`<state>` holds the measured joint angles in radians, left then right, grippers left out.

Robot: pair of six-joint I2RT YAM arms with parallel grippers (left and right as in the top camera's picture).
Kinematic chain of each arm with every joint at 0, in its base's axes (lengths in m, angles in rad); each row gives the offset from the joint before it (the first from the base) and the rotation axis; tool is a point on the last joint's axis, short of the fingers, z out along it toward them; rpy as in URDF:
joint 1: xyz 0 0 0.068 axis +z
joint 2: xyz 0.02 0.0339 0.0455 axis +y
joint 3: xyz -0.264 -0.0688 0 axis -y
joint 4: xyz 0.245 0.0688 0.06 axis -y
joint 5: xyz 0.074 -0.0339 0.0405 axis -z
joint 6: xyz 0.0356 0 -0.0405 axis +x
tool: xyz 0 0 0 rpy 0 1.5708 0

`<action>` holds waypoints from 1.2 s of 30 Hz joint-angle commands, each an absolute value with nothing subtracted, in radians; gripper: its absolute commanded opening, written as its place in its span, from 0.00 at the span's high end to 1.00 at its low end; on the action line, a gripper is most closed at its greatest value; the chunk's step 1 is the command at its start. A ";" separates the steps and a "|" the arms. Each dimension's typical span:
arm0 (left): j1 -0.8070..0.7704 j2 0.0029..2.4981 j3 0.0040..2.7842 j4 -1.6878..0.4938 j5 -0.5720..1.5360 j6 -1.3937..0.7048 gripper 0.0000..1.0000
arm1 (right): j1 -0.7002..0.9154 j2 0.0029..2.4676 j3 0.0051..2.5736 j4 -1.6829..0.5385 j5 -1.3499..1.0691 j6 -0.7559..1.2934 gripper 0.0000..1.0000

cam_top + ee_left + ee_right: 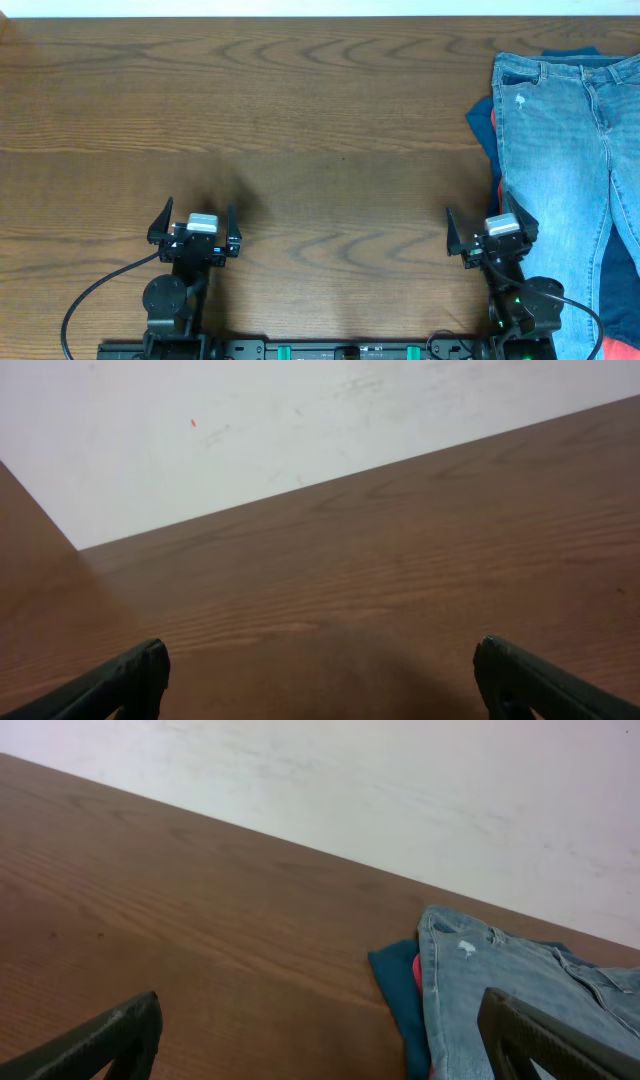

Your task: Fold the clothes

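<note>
The light-blue faded jeans (560,150) lie flat at the table's right edge, waistband toward the far side, on top of other garments. They also show in the right wrist view (500,990). My right gripper (487,232) is open and empty, just left of the jeans near the front of the table; its right finger is over the jeans' edge in the right wrist view (320,1040). My left gripper (194,226) is open and empty over bare wood at the front left, also seen in the left wrist view (320,680).
A dark navy garment (482,118) and a red-orange shirt (497,185) stick out from under the jeans on their left side. The brown wooden table (300,130) meets a white wall at the far edge.
</note>
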<state>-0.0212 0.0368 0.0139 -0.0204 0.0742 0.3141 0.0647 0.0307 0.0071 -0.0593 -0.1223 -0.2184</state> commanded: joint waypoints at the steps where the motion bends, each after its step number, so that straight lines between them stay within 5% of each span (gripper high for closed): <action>1: -0.016 0.038 0.004 -0.063 0.085 0.309 0.02 | 0.057 0.034 0.006 -0.061 -0.120 -0.207 0.01; 36: -0.016 0.052 0.004 -0.063 0.093 -0.043 0.02 | 0.057 0.034 0.006 -0.061 -0.140 -0.174 0.01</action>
<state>-0.0212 0.0406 0.0139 -0.0204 0.0746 0.0387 0.0647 0.0307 0.0071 -0.0593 -0.1234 -0.2127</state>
